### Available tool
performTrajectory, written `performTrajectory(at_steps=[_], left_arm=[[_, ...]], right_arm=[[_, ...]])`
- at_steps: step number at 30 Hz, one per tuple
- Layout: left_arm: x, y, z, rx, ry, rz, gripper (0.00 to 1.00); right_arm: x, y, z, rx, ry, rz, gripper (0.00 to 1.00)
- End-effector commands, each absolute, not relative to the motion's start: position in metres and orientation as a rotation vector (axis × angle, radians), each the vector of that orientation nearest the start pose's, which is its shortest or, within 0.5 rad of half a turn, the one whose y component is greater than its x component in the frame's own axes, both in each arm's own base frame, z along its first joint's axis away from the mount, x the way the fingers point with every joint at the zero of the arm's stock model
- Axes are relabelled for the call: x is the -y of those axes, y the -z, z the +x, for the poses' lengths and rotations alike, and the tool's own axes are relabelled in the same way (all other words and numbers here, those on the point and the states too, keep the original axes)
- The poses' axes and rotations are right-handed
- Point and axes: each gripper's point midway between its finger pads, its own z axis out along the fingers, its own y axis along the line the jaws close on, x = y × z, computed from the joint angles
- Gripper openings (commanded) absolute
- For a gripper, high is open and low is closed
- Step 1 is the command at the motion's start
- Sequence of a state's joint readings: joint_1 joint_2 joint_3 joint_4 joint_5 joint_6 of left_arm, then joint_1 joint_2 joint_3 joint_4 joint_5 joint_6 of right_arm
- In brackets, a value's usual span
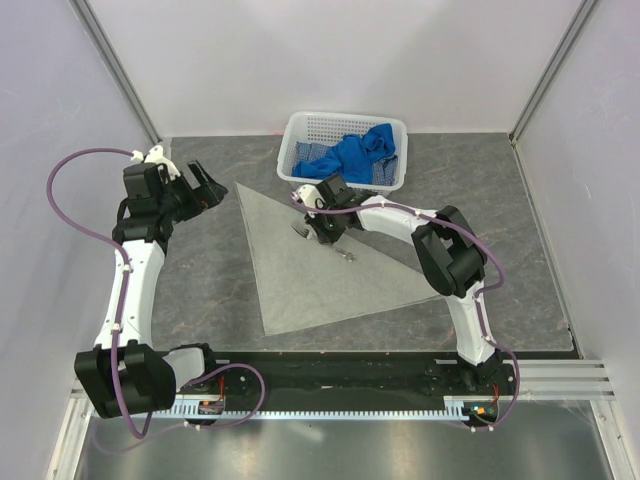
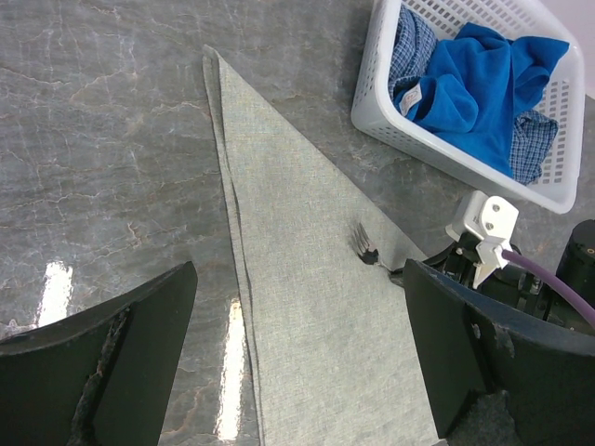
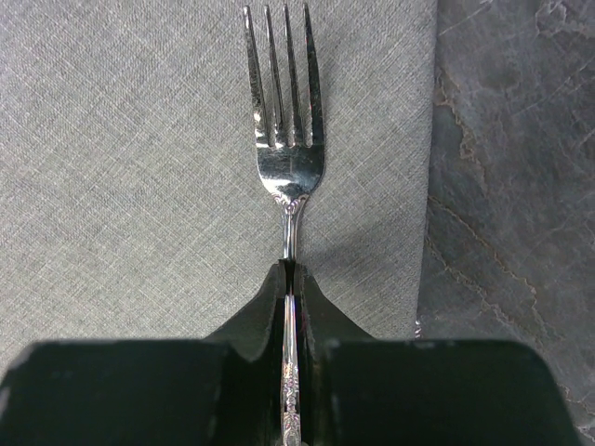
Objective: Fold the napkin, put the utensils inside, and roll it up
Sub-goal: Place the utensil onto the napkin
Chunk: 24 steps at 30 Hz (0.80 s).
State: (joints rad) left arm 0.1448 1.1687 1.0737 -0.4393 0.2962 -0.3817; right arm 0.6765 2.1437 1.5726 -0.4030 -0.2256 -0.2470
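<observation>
While the right gripper [image 3: 290, 279] pinches the slim handle of the silver fork [image 3: 290, 167] between its pressed-together black fingers, the tines point away from the wrist over the grey-beige napkin [image 1: 310, 270]. In the right wrist view the fork head sits close to one edge of the cloth, with the dark marbled table [image 1: 500, 200] showing just past that edge. Whether the tines rest on the fabric or hang just above it, I cannot tell.

The napkin lies flat on the table as a large triangle (two layers show along its long left edge in the left wrist view, so it is folded in half corner to corner). One sharp corner points toward the far left, and the broad part spreads toward the arms' bases. The fork is over the upper part of the triangle, near the edge that faces the basket.

The left gripper [image 2: 297, 269] hangs above the table just off the napkin's far left corner, its two fingers spread wide and holding nothing, apart from the cloth.

At the far side of the table stands a white plastic lattice basket [image 1: 295, 140], near the napkin's far edge but not touching it. Inside it lies a crumpled bright blue cloth [image 1: 355, 155] on top of a blue checked cloth [image 2: 532, 139].
</observation>
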Motion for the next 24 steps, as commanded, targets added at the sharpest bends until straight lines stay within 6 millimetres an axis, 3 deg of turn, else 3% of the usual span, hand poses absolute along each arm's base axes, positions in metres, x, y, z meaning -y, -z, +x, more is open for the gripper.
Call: performTrajectory(at_steps=[1, 6, 9, 10, 11, 13, 14, 16, 17, 18, 20, 22, 23, 24], left_arm=[[0.016, -0.248, 0.361, -2.044, 0.484, -0.38, 1.0], [0.015, -0.246, 0.361, -2.049, 0.483, -0.387, 1.0], [0.015, -0.247, 0.361, -2.049, 0.485, -0.386, 1.0], [0.015, -0.247, 0.361, -2.048, 0.484, -0.388, 1.0], [0.015, -0.246, 0.361, -2.049, 0.487, -0.386, 1.0], [0.016, -0.246, 0.361, -2.05, 0.488, -0.385, 1.0], [0.016, -0.246, 0.361, -2.051, 0.49, -0.384, 1.0], [0.016, -0.246, 0.361, -2.049, 0.493, -0.384, 1.0], [0.016, -0.246, 0.361, -2.05, 0.497, -0.385, 1.0], [0.017, -0.247, 0.361, -2.047, 0.5, -0.382, 1.0], [0.019, -0.245, 0.361, -2.05, 0.518, -0.392, 1.0], [0.023, -0.243, 0.361, -2.049, 0.549, -0.397, 1.0], [0.028, -0.241, 0.361, -2.055, 0.577, -0.386, 1.0], [0.03, -0.24, 0.362, -2.052, 0.59, -0.384, 1.0]], right_arm=[[-0.352, -0.034, 0.394, -2.215, -0.466, -1.188, 0.0], [-0.353, -0.031, 0.394, -2.216, -0.476, -1.192, 0.0], [-0.353, -0.041, 0.389, -2.207, -0.507, -1.187, 0.15], [-0.354, -0.045, 0.388, -2.204, -0.516, -1.179, 0.27], [-0.352, -0.058, 0.388, -2.188, -0.52, -1.162, 0.32], [-0.347, -0.066, 0.382, -2.19, -0.525, -1.145, 0.45], [-0.345, -0.083, 0.381, -2.167, -0.523, -1.123, 0.49], [-0.331, -0.085, 0.374, -2.197, -0.484, -1.083, 0.55], [-0.327, -0.1, 0.371, -2.187, -0.483, -1.049, 0.56], [-0.317, -0.091, 0.361, -2.229, -0.476, -1.03, 0.58], [-0.303, -0.102, 0.356, -2.26, -0.443, -0.92, 0.6], [-0.279, -0.089, 0.347, -2.332, -0.354, -0.823, 0.62], [-0.269, -0.1, 0.347, -2.337, -0.336, -0.732, 0.63], [-0.257, -0.091, 0.336, -2.399, -0.335, -0.644, 0.63]])
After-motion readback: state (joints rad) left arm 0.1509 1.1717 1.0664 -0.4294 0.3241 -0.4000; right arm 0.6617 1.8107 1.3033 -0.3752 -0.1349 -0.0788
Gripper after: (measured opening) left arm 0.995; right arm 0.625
